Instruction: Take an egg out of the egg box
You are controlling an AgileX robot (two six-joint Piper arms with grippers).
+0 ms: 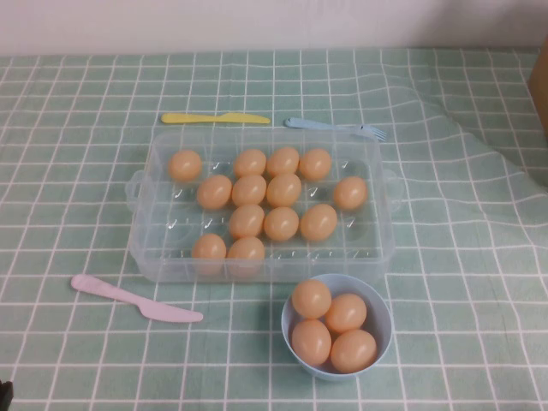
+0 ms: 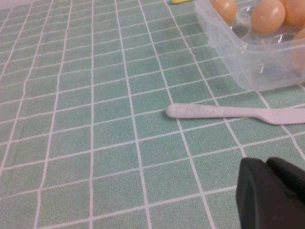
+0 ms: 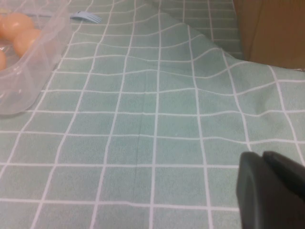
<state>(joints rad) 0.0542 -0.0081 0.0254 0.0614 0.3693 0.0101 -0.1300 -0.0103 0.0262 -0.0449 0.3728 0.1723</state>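
The egg box (image 1: 154, 231) sits at the centre of the desk (image 1: 68, 214), a clear low-walled tray with small side handles; thirteen orange-tan eggs rest in its dimpled wells, crowded toward the middle and the 12 o'clock side, with several wells bare along the 3 and 9 o'clock walls. Just beyond its 6 o'clock wall stands a light-blue bowl (image 1: 377, 310) holding four more eggs; a pink knife (image 1: 128, 300) lies at 8 o'clock from the box, a yellow knife (image 1: 214, 118) and a blue fork (image 1: 338, 128) just past its 12 o'clock edge.

The left end effector (image 2: 267, 191) hangs low over the cloth at about 8 o'clock from the box, near the pink knife, its fingers pressed together and holding nothing; the right end effector (image 3: 269, 191) hovers over bare cloth at about 4 o'clock from the box, also empty, and its fingers are pressed together too.

An egg (image 1: 209, 247) near the 7 o'clock corner looks the easiest pick for the left arm; it should be light, rigid, smooth and rounded, so liable to squirt from a pinch and perhaps to crack if squeezed; best taken across its widest middle from above, with a gentle closing.
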